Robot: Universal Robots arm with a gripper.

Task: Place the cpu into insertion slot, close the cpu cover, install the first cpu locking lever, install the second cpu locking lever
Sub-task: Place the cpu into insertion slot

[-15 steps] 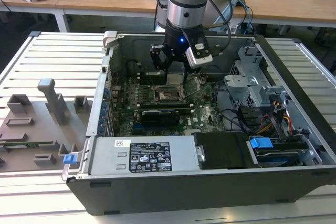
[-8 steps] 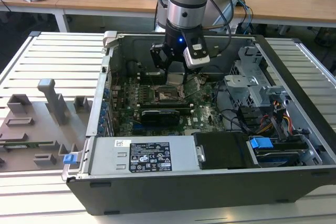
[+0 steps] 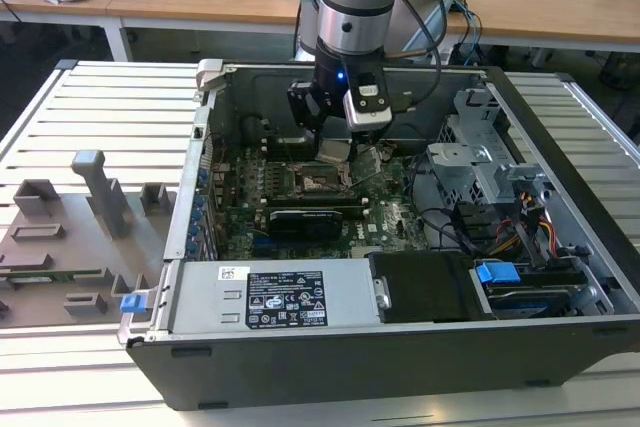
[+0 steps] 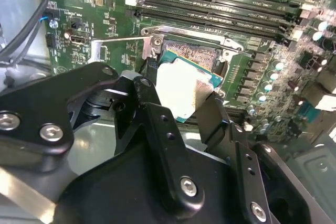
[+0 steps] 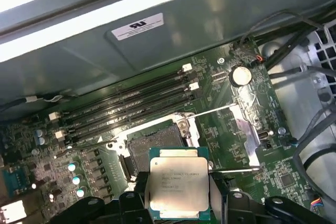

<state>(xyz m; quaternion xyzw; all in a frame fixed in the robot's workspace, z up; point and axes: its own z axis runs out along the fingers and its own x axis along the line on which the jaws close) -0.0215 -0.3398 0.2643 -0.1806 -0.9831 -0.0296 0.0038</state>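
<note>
A robot arm (image 3: 352,7) reaches straight down into an open computer case (image 3: 400,357). Its gripper (image 3: 334,147) clasps the cpu (image 3: 333,151) by two opposite edges, holding it flat just above the motherboard. In the exterior view, the open insertion slot (image 3: 322,184) sits at six o'clock from the chip.

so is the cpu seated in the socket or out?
Out. In the first wrist view the cpu sits clamped between the jaws, clear of the insertion slot, whose pin field lies bare.
</note>
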